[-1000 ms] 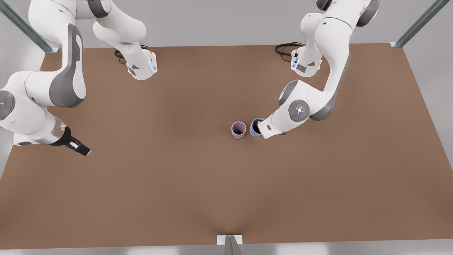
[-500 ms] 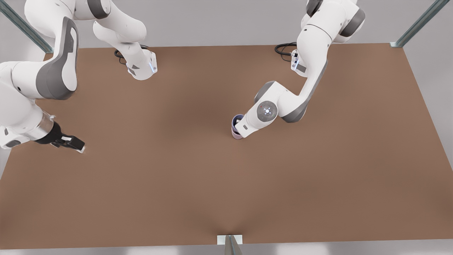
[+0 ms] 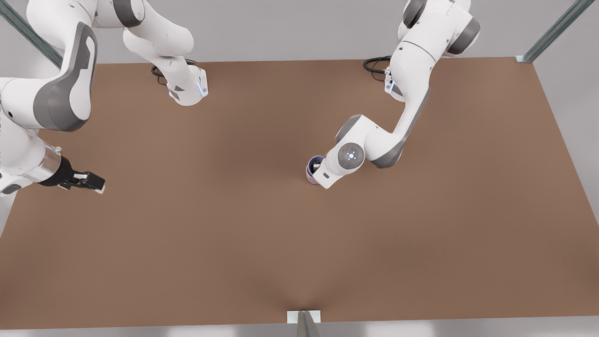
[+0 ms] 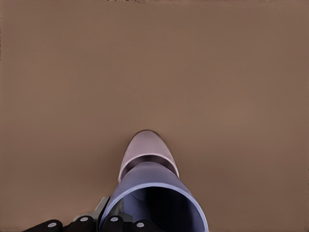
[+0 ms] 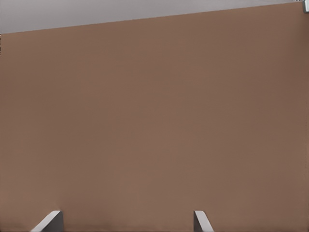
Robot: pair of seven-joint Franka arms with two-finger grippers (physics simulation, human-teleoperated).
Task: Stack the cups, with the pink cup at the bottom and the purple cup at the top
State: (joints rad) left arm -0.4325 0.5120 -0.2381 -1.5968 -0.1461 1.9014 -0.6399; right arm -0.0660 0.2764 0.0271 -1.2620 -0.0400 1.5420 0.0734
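Purple cup (image 4: 154,198) sits in the grip of the left pincer (image 4: 113,223), whose fingers clasp its rim wall, one inside the mouth and one outside; in the left wrist view the cup hangs upright, mouth toward the camera, with its base already sunk into the pink cup (image 4: 147,151) directly beneath, the two long axes looking very nearly in line; in the front view the same pair shows at mid-counter, the purple cup (image 3: 316,162) nested over the pink cup (image 3: 310,176) just under the arm's wrist; so the coming move, I judge, is a straight drop along that shared axis and then a release; any sideways pull while the fingers open could tip the stack; the right pincer (image 3: 91,181) waits well apart at the front view's left edge, fingers spread wide and holding nothing above the bare brown counter (image 3: 210,243).
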